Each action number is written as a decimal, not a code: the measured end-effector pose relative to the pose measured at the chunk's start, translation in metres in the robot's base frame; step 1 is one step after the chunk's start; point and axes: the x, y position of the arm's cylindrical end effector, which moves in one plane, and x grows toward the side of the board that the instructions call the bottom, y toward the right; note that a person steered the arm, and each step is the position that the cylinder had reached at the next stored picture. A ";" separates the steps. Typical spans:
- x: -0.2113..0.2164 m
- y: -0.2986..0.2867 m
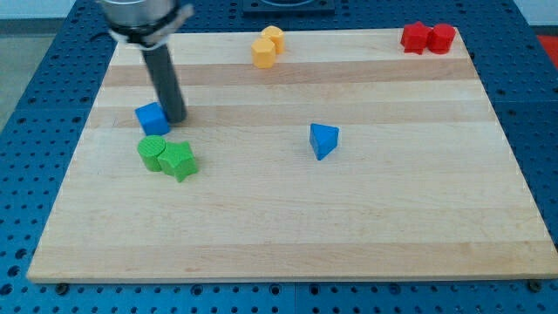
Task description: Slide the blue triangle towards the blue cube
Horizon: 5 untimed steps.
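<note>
Where tip (177, 119) rests — touching blue cube (152, 118).

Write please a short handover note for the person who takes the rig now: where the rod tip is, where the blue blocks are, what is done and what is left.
My tip rests at the right side of the blue cube, at the view's left; contact cannot be confirmed.
The blue triangle sits alone near the board's middle, well to the cube's right, apart from everything.
Two green blocks lie just below the cube.
Done: nothing visible; the triangle is far from the cube.
Left: probably bring the tip round to the triangle's right side, then push it leftward to the cube, keeping above the green blocks.
</note>
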 end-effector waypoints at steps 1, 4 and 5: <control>0.000 -0.038; -0.054 0.064; -0.034 0.157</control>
